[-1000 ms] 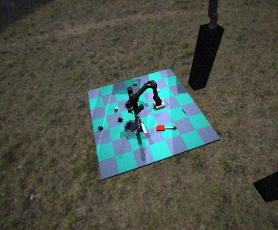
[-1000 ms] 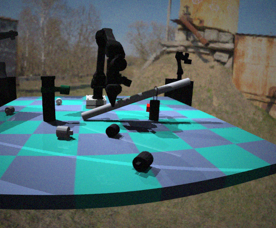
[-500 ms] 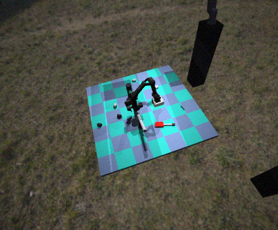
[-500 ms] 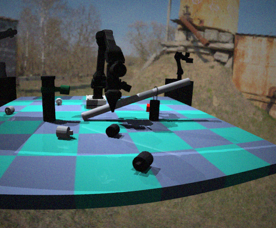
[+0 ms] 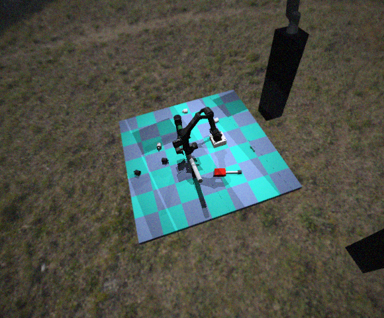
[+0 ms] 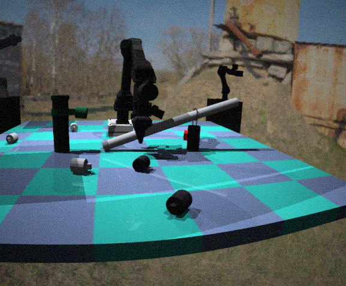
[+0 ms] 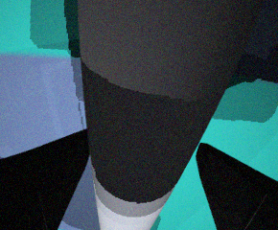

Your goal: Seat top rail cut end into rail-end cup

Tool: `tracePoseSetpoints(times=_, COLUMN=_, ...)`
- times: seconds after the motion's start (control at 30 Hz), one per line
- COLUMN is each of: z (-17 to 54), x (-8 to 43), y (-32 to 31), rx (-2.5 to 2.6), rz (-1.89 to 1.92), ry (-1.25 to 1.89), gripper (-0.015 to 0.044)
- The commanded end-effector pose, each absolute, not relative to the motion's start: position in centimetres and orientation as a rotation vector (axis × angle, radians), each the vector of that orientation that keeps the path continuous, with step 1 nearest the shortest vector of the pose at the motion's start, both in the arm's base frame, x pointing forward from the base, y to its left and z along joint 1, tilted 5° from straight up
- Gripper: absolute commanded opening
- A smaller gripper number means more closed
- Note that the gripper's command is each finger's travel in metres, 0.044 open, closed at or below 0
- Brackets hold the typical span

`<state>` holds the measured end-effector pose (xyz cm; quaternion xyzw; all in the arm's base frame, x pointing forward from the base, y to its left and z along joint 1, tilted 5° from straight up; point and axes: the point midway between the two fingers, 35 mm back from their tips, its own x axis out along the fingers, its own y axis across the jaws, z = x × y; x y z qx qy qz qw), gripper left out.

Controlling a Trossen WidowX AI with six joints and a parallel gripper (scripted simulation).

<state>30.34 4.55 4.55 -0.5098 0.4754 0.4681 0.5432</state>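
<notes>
Grasping is the step in hand: the gripper point(image 5: 189, 154) point(image 6: 141, 140) point(image 7: 146, 144) straddles the sloping rail point(image 5: 194, 169) point(image 6: 182, 117) point(image 7: 134, 120), jaws partly open, no firm hold evident, so it should close, then lift the low end toward the cup point(image 5: 179, 128) point(image 6: 81, 112).
</notes>
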Motion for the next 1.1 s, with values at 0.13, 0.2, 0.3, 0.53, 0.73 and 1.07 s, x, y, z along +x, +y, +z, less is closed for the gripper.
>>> tracePoseSetpoints(times=0.13, z=4.4, x=30.4, y=4.5, rx=-1.213, rz=1.114, ry=1.132, gripper=0.0177)
tracePoseSetpoints(times=0.2, z=4.4, x=30.4, y=4.5, rx=-1.213, rz=1.114, ry=1.132, gripper=0.0164)
tracePoseSetpoints(times=0.3, z=4.4, x=30.4, y=4.5, rx=-1.213, rz=1.114, ry=1.132, gripper=0.0144)
tracePoseSetpoints(times=0.53, z=4.8, x=30.2, y=4.5, rx=-1.213, rz=1.114, ry=1.132, gripper=0.0019)
tracePoseSetpoints(times=0.73, z=5.7, x=30.1, y=4.1, rx=-1.238, rz=1.093, ry=1.166, gripper=0.0)
tracePoseSetpoints(times=1.07, z=11.0, x=29.2, y=1.3, rx=-1.4, rz=0.951, ry=1.36, gripper=0.0)
